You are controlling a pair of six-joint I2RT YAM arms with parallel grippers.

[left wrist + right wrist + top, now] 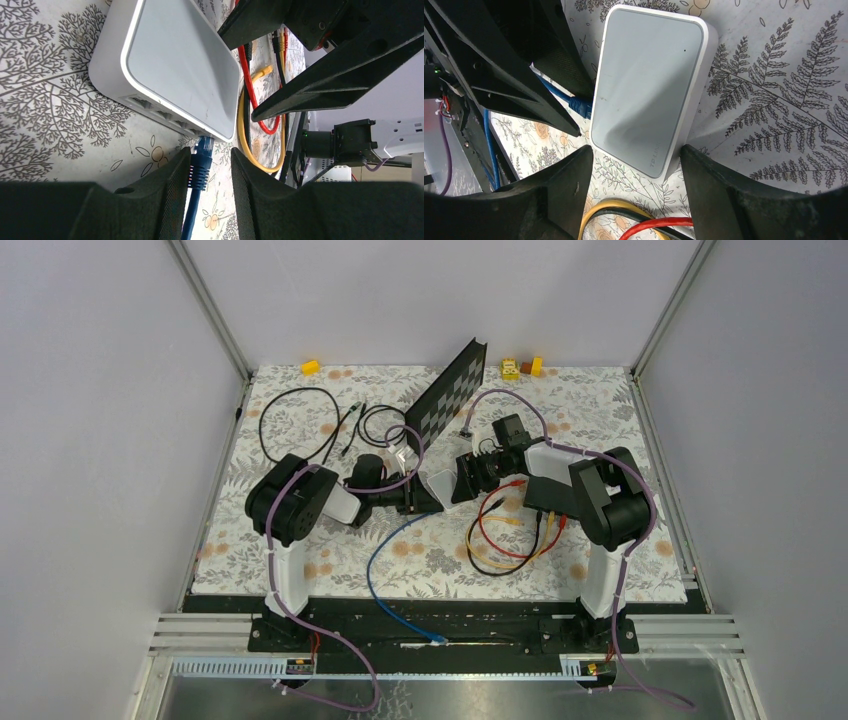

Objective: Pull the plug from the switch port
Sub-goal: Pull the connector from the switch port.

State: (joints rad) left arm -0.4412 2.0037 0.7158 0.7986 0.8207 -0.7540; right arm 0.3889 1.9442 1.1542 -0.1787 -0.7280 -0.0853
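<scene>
my half-open left fingers straddle the plug, lying toward twelve o'clock into the switch my wide right fingers flank.

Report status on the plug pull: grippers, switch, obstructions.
Left gripper open, fingers straddling blue plug, which is seated in an end port. Right gripper open, bracketing white switch. Yellow cable and red cable loose beside switch, not blocking plug.

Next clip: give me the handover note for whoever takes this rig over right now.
Left gripper: open, fingers either side of the blue plug, not clamped.
Right gripper: open, straddling one end of the white switch.
Plug: seated in the switch's end port.
Done: both arms in place.
Left: clamp the plug, steady the switch, pull it out.
</scene>
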